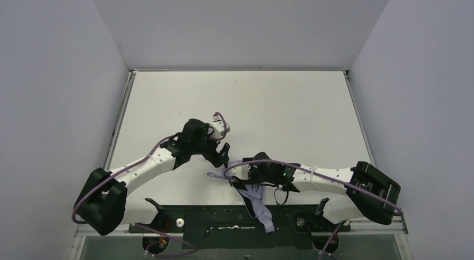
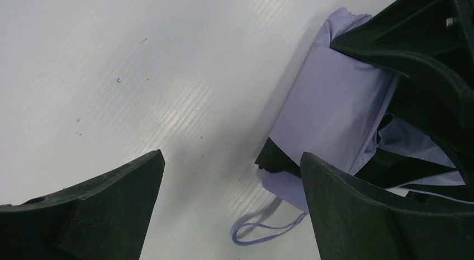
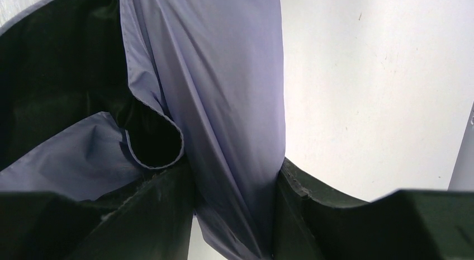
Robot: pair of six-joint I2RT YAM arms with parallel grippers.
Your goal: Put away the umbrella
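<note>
Lavender umbrella (image 3: 223, 92) looks collapsed but loose, not yet bundled; right hand (image 3: 236, 182) pinches its fabric, left hand (image 2: 232, 159) spread, empty.

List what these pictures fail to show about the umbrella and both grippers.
- Top view: the right gripper covers the spot where it clamps the umbrella, so its jaws are hidden.
- Left wrist view: the open left gripper and the frame edge cut off the umbrella past the wrist loop; the handle is unclear.
- Right wrist view: fabric covers the left and middle of the frame, hiding the shaft and ribs.
</note>
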